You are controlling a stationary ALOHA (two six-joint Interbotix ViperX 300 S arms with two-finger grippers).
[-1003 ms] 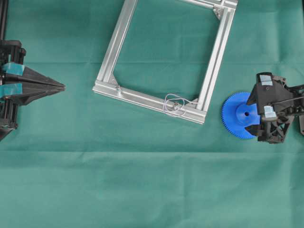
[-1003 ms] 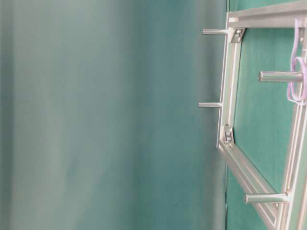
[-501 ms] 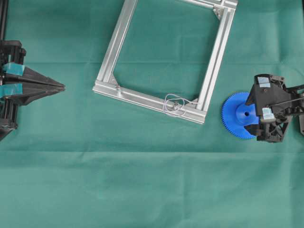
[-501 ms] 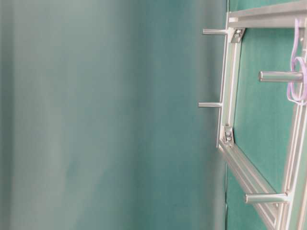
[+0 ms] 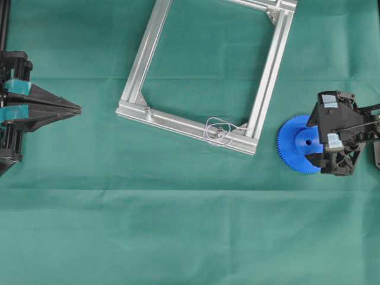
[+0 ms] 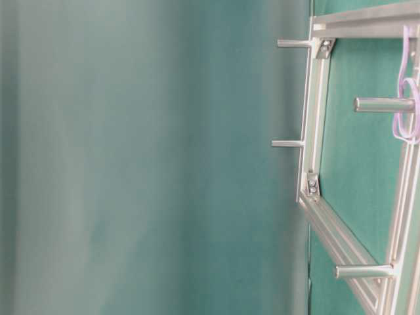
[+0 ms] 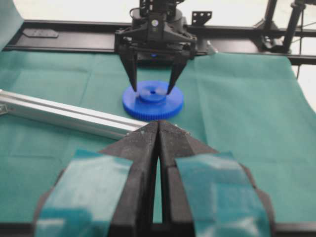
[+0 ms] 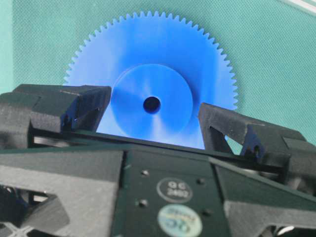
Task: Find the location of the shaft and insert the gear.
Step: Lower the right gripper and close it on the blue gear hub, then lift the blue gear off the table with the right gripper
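- Jaws of the right gripper stand wide apart, one finger on either side of the raised hub of the gear; nothing is clamped yet
- Jaws of the left gripper are pressed together and empty, parked at the far left of the green cloth
- Gear: lies flat on the cloth at the right, just beside the lower right corner of the aluminium frame but apart from it; its centre hole shows clearly in the right wrist view
- Shaft: a small pin on the frame's near rail, close to the lower right corner, with pale wire looped round it; well to the left of the gear
- Risk, grasp: the smooth round hub offers little purchase, so an off-centre closure could probably squeeze the disc sideways or tilt it
- Risk, insertion: the loose wire may snag the teeth or lie under the gear, and a tilted gear would likely jam its small hole on the pin
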